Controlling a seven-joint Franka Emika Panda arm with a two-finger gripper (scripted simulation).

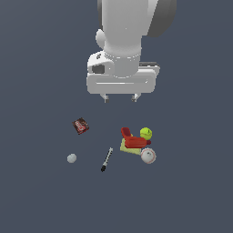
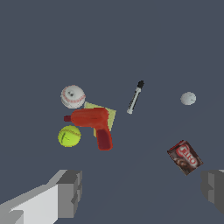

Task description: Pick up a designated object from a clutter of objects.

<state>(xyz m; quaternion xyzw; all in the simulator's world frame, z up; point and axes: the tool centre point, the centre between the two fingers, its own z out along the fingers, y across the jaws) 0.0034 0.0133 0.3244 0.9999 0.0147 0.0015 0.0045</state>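
My gripper (image 1: 120, 98) hangs well above the floor with its fingers (image 2: 70, 192) spread wide and nothing between them. In the exterior view, the tennis ball (image 1: 146, 133) I am after sits at about four o'clock from my fingertips, well below them. It lies just beside the red tool (image 1: 131, 139), at the tool's two o'clock. That tool rests on the yellow-green pad (image 1: 129, 148), and the white baseball (image 1: 148, 155) sits close by at the tool's four o'clock. The black-and-white marker (image 1: 106, 159) lies slanted at the pad's eight o'clock, apart from the cluster. The grey ball (image 1: 72, 158) sits at nine o'clock from the marker, and the dark red box (image 1: 81, 126) lies at the marker's eleven o'clock.
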